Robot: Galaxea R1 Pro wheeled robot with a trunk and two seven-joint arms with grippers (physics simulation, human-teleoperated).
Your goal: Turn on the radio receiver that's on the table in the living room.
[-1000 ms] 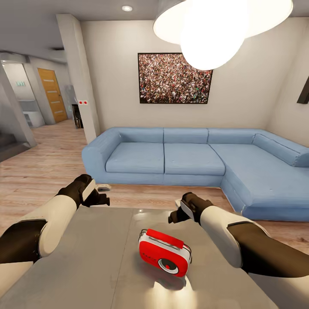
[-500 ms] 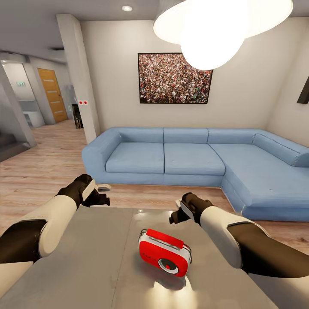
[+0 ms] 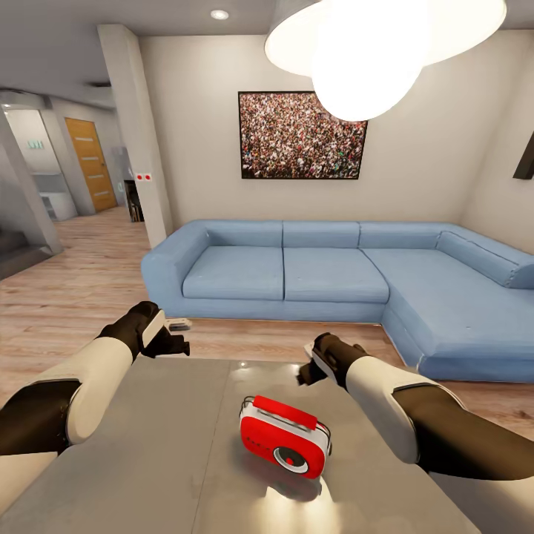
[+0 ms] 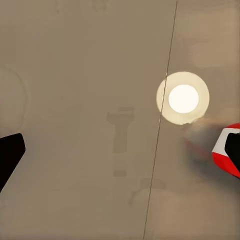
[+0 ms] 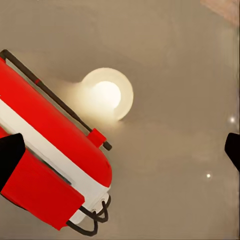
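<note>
While both end effectors hover spread apart and grasping nothing, the radio [image 3: 285,436] lies on the glossy grey counter [image 3: 148,460]. From the radio, the left end effector [image 3: 172,345] sits at ten o'clock, the right end effector [image 3: 305,371] at one o'clock, just beyond it.

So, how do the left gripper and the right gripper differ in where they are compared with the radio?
The right gripper hovers just beyond the radio receiver, over the table, while the left gripper hangs farther off, by the table's far edge. The right wrist view shows much of the radio; the left wrist view catches a corner. Both have open fingers and touch nothing.
</note>
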